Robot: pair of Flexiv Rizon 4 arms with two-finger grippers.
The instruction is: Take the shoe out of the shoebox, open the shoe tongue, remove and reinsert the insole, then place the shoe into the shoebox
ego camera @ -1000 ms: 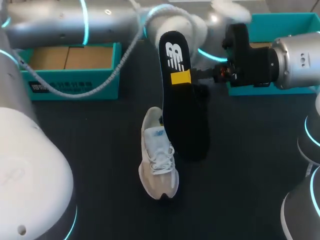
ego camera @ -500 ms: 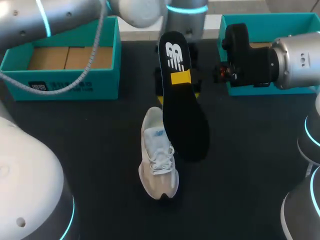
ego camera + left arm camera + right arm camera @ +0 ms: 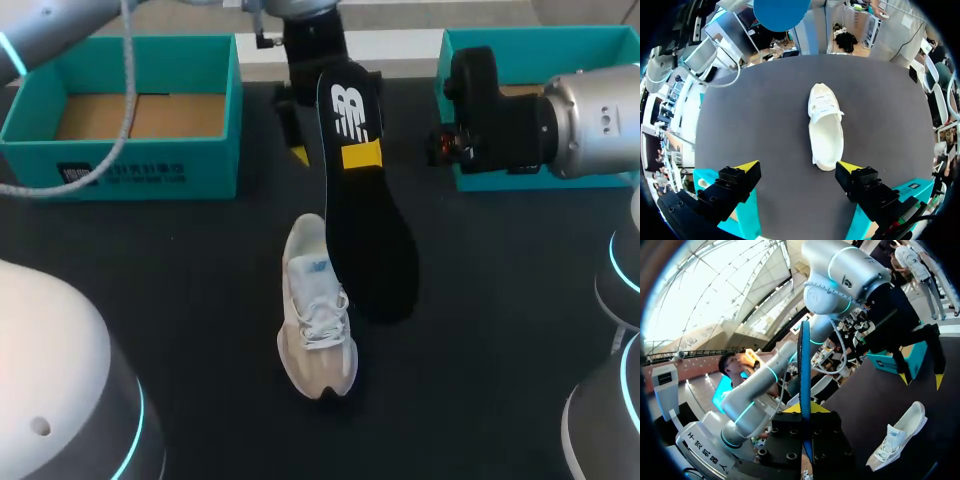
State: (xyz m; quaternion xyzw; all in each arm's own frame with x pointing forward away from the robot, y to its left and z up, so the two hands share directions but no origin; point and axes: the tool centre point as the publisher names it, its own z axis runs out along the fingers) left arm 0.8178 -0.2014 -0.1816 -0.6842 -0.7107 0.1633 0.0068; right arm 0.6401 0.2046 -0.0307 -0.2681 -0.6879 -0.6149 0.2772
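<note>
Head view: black foam insole [image 3: 368,235], likely light, floppy, clamped toward heel by right gripper [image 3: 362,156]; left gripper [image 3: 796,168] wide open, empty.

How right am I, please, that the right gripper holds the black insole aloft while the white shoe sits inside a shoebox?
Nearly: the right gripper holds the black insole aloft, but the head view shows the white shoe on the table, outside both shoeboxes.

Shoe [image 3: 318,335] mid-table; insole [image 3: 372,250] aloft in right gripper [image 3: 804,409]; left box [image 3: 150,172] and right box [image 3: 545,38] at far corners.
</note>
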